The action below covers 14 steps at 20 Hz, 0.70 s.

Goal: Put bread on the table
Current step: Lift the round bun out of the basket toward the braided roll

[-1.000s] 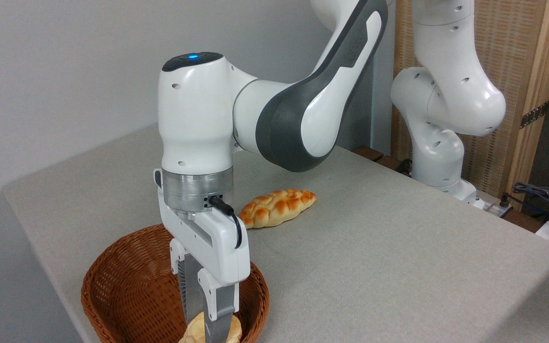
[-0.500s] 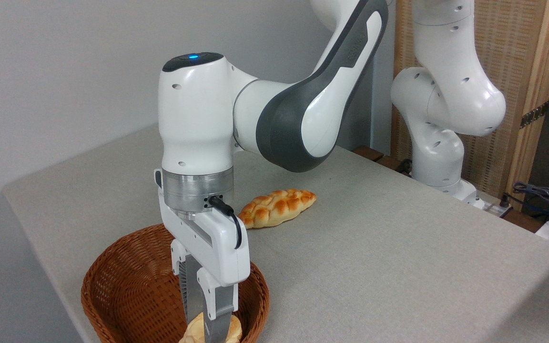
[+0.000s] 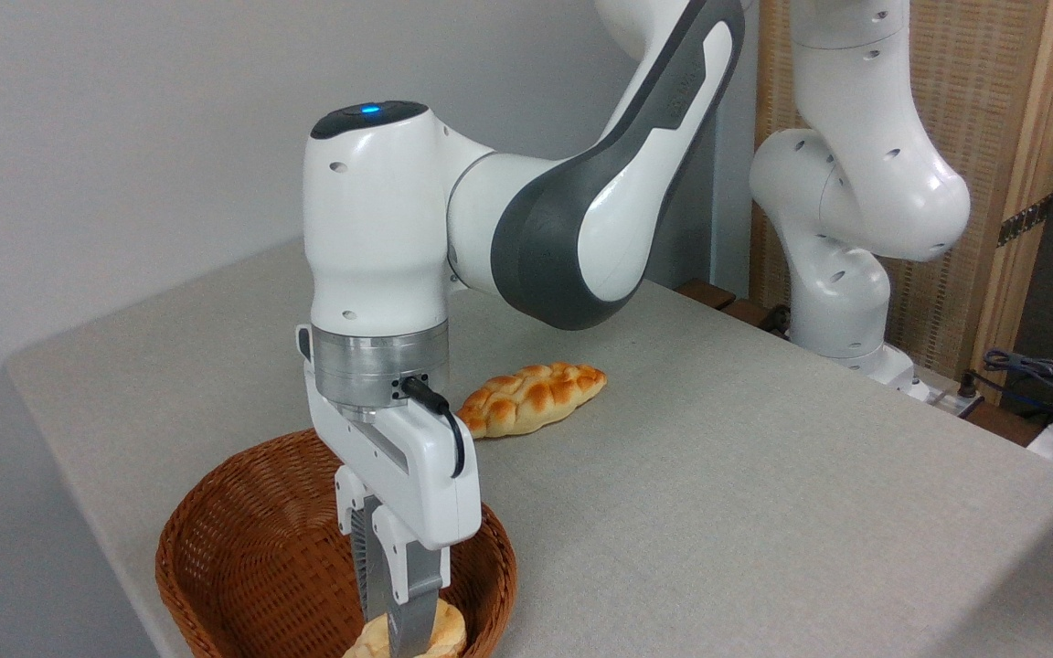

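Gripper (image 3: 391, 631) at bottom centre of frame, jaws narrow, pinching bread (image 3: 440, 632) inside wicker basket (image 3: 243, 557), braided loaf (image 3: 531, 397) mid-frame on grey bench (image 3: 764, 475).

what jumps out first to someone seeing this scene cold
The big white arm fills the middle, its gripper reaching down into the brown wicker basket at bottom left, jaws closed on a pale bun. Behind it, a golden braided loaf lies on the grey table.
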Available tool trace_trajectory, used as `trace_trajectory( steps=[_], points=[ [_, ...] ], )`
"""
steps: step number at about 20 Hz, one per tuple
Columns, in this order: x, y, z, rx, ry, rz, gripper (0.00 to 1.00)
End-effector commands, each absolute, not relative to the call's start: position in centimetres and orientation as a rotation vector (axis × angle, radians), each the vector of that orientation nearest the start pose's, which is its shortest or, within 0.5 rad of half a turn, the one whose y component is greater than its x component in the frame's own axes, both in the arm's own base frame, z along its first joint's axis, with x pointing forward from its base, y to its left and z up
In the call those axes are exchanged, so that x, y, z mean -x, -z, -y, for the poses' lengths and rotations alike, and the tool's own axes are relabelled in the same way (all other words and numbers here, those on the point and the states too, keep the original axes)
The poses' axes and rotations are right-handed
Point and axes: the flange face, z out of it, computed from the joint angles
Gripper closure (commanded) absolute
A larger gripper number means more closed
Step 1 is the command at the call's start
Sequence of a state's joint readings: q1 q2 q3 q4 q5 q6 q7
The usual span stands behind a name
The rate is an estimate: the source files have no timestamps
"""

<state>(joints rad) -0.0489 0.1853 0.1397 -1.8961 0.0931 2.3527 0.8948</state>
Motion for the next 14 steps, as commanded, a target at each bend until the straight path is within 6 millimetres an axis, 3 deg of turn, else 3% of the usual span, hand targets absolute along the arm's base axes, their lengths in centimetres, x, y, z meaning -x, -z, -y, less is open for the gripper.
trace_trajectory(
  steps=[1,9,11,14],
  points=[
    [-62.1,-45.9,-5.2,2.711,0.268,-1.193,0.72],
    [-61.2,-51.3,-4.2,2.803,0.327,-1.157,0.72],
    [-60.3,-53.1,-3.9,2.823,0.357,-1.155,0.72],
    [-57.3,-56.8,-3.0,2.844,0.307,-1.209,0.71]
  ],
)
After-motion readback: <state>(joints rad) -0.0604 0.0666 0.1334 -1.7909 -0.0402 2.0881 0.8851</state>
